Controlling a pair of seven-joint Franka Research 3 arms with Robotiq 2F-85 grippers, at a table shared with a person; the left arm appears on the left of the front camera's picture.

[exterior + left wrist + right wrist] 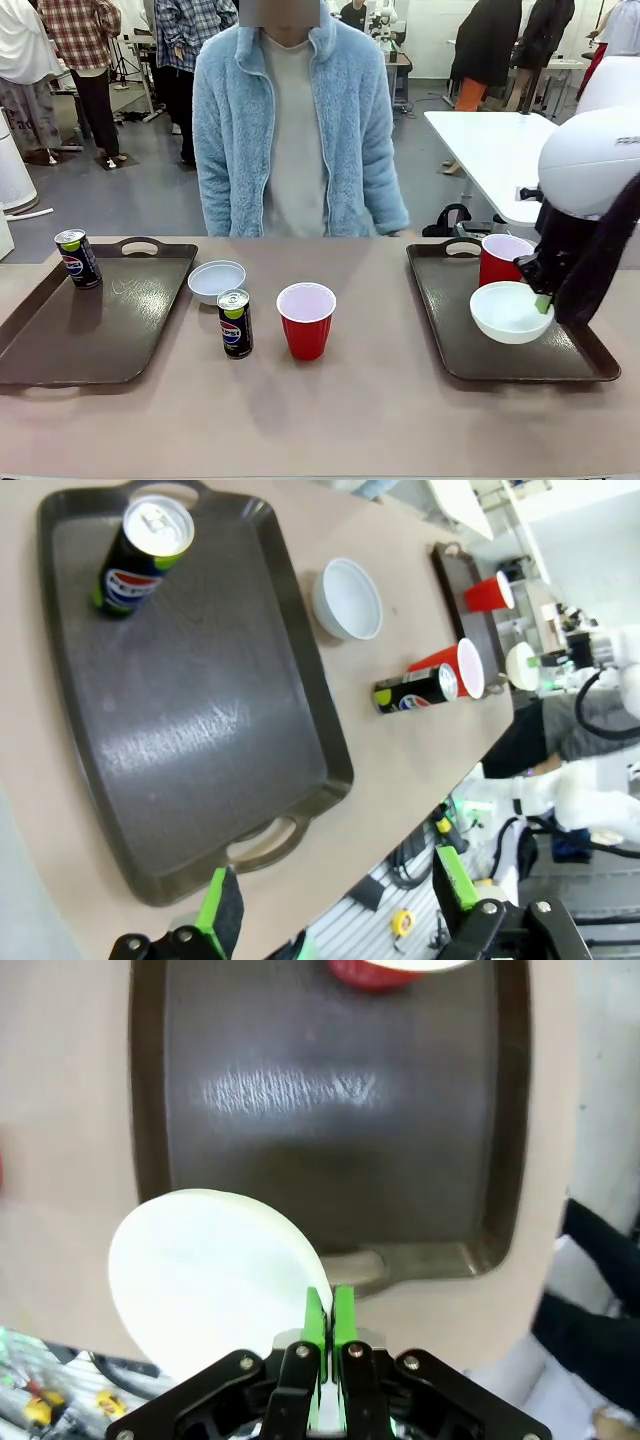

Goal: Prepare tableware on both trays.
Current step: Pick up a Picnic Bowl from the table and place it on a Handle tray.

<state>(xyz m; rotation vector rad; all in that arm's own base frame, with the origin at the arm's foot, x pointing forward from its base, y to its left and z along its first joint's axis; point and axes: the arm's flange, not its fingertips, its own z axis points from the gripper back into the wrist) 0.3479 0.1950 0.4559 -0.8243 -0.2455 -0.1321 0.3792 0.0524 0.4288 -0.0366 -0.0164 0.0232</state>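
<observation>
1. Landmark: mid cup, red, stood upright on the bare table, in front of the person in a pale blue fleece.
2. Loose can stood upright just left of the mid cup, w/ a small gap between them.
3. Loose bowl sat on the table left of the mid cup & farther back, just beside the L tray's rim.
4. L tray lay well left of the mid cup, w/ tray can upright in its far-left corner.
5. R tray lay right of the mid cup, a strip of table between them. Tray cup stood upright at its far end, by the handle.
6. R gripper was well right of the mid cup. We saw its green pads clenched on the rim of the held bowl.
7. Held bowl was over the R tray's near half, in front of the tray cup. It was held clear of the tray floor.
8. L gripper hung w/ fingers spread wide & nothing between them, above the L tray's handle end opposite the tray can, well left of the mid cup.
</observation>
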